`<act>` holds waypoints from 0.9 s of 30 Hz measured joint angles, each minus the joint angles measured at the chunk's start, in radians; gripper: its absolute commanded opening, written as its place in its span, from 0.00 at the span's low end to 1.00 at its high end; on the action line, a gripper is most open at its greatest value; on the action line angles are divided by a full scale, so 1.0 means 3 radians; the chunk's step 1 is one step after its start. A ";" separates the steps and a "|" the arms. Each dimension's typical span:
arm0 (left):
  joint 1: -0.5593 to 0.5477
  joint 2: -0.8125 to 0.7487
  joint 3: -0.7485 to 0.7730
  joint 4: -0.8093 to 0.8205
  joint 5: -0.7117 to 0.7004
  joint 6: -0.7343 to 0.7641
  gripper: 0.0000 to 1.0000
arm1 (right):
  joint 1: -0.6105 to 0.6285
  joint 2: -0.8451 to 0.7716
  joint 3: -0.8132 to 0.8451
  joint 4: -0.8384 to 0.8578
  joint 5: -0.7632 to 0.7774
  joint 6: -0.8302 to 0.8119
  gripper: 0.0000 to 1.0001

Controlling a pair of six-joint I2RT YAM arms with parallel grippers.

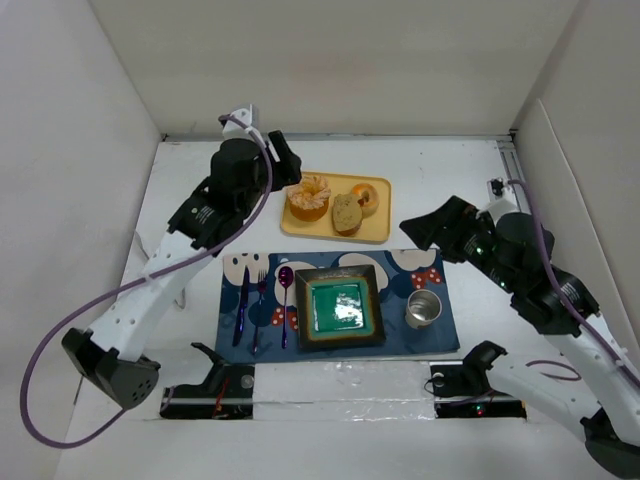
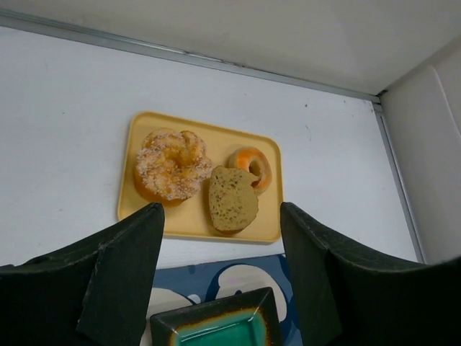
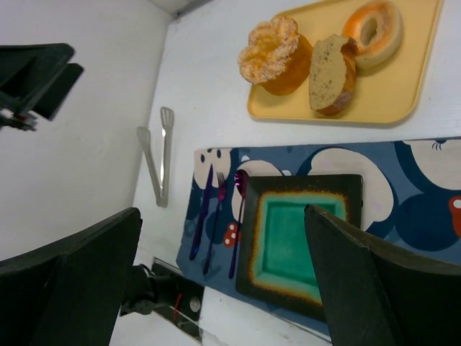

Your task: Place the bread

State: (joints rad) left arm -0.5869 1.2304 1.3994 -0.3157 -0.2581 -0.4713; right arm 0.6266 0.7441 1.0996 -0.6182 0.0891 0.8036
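The bread lies on a yellow tray (image 1: pixel 378 232) at the back of the table: an orange lobed bun (image 1: pixel 308 196), a tan slice (image 1: pixel 347 213) and a golden bagel (image 1: pixel 366 196). My left gripper (image 1: pixel 290 168) hangs just left of the tray, open and empty. In the left wrist view the open gripper (image 2: pixel 220 245) frames the bun (image 2: pixel 171 164), slice (image 2: pixel 232 200) and bagel (image 2: pixel 251 166). My right gripper (image 1: pixel 418 232) is open and empty, right of the tray. The right wrist view shows that gripper (image 3: pixel 222 216) framing the green plate.
A square green plate with a dark rim (image 1: pixel 342 273) sits on a blue patterned placemat (image 1: pixel 400 268). Purple knife, fork and spoon (image 1: pixel 285 300) lie left of it, a metal cup (image 1: pixel 423 308) right. Metal tongs (image 3: pixel 155 162) lie beyond the mat's left. White walls enclose the table.
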 measured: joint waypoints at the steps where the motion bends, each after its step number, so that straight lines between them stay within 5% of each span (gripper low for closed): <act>1: 0.0000 -0.0072 -0.0050 -0.0033 -0.0060 -0.0028 0.59 | -0.0014 0.0061 0.0001 0.0004 -0.0041 -0.0031 1.00; 4: 0.0000 -0.0170 -0.0191 -0.0130 -0.0244 -0.0094 0.55 | -0.0025 0.0264 0.0001 -0.0005 -0.0177 -0.0140 1.00; 7: 0.0000 -0.0164 -0.0379 -0.0209 -0.0488 -0.0172 0.34 | -0.0034 0.0407 -0.0010 -0.0024 -0.0305 -0.0248 1.00; 10: 0.0004 -0.0144 -0.0586 -0.0310 -0.0708 -0.0242 0.00 | -0.0034 0.0350 -0.0050 -0.0029 -0.0332 -0.0323 1.00; 13: 0.0308 -0.0149 -0.0846 -0.0323 -0.0525 -0.0256 0.00 | -0.0039 0.0142 -0.0151 -0.0032 -0.0332 -0.0394 1.00; 15: 0.0824 -0.0209 -0.1156 -0.0200 -0.0332 -0.0254 0.12 | -0.0043 0.0015 -0.0197 -0.0032 -0.0337 -0.0436 0.97; 16: 0.1069 -0.0249 -0.1306 -0.0191 -0.0270 -0.0225 0.24 | -0.0046 -0.0039 -0.0219 -0.0022 -0.0354 -0.0462 0.51; 17: 0.1329 -0.0295 -0.1451 -0.0202 -0.0215 -0.0193 0.45 | -0.0050 -0.0086 -0.0240 -0.0015 -0.0376 -0.0510 0.18; 18: 0.1546 -0.0334 -0.1558 -0.0233 -0.0196 -0.0168 0.55 | -0.0056 -0.0126 -0.0264 -0.0003 -0.0411 -0.0512 0.00; 21: 0.1860 -0.0415 -0.1656 -0.0284 -0.0189 -0.0041 0.68 | -0.0064 -0.0219 -0.0338 0.0017 -0.0458 -0.0534 0.00; 27: 0.2065 -0.0332 -0.1762 -0.0067 -0.0150 0.0200 0.63 | -0.0125 -0.0196 -0.0390 0.0032 -0.0509 -0.0573 0.32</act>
State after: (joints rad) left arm 0.0326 1.1309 0.8707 -0.3359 -0.3031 -0.4114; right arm 0.5892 0.6853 0.9825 -0.6086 -0.0635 0.6315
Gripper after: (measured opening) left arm 0.641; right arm 0.249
